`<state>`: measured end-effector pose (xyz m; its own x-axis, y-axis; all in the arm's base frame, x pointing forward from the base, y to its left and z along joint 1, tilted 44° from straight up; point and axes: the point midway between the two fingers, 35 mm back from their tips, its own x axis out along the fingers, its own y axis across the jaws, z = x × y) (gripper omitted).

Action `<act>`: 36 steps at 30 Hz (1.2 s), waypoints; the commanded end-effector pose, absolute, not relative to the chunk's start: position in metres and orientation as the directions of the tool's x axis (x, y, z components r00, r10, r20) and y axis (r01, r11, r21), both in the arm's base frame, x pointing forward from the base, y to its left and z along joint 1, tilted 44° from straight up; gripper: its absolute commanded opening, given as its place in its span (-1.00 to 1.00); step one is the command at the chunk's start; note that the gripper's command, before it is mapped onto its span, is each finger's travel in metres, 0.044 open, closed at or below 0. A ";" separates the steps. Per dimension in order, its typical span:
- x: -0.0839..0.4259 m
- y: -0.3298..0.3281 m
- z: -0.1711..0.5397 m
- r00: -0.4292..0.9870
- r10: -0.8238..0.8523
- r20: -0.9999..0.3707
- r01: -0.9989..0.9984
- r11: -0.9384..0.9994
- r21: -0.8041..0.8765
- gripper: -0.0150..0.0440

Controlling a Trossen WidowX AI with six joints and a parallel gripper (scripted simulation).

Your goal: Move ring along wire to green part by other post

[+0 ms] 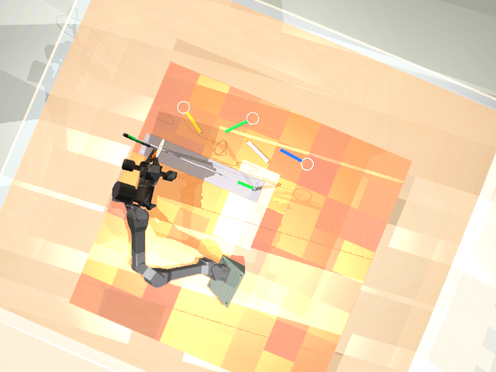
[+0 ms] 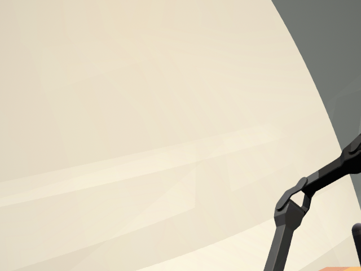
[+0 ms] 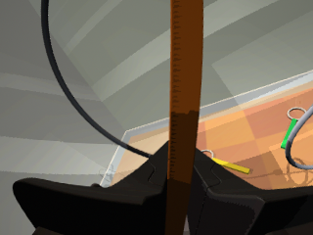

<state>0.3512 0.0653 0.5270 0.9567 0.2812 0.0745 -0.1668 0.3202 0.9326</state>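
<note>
The orange handle (image 1: 155, 154) (image 3: 186, 88) is held in my shut gripper (image 1: 153, 158) (image 3: 182, 159). Its pale ring (image 1: 162, 142) shows nearly edge-on in the top view, at the wire just right of the left green part (image 1: 134, 139). The wire appears to pass through it, over the thin grey part (image 1: 187, 161); whether they touch, I cannot tell. The left post (image 1: 125, 135) stands at the upper left. The other green part (image 1: 245, 184) lies beside the right post (image 1: 256, 187). The exterior view shows only part of the arm.
A long pale base (image 1: 222, 173) lies under the wire. Behind it lie a yellow-handled ring (image 1: 194, 122) (image 3: 232, 165), a green-handled ring (image 1: 236, 126) (image 3: 290, 129), a white bar (image 1: 257, 151) and a blue-handled ring (image 1: 291, 155).
</note>
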 end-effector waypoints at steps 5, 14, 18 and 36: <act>0.350 0.066 0.532 0.954 0.276 0.116 -0.179 0.218 0.959 -1.00; 0.350 0.067 0.537 0.951 0.269 0.155 -0.190 0.108 0.976 -1.00; 0.350 0.067 0.539 0.949 0.264 0.172 -0.194 0.059 0.979 -1.00; 0.349 0.067 0.548 0.941 0.234 0.246 -0.211 -0.163 0.964 -1.00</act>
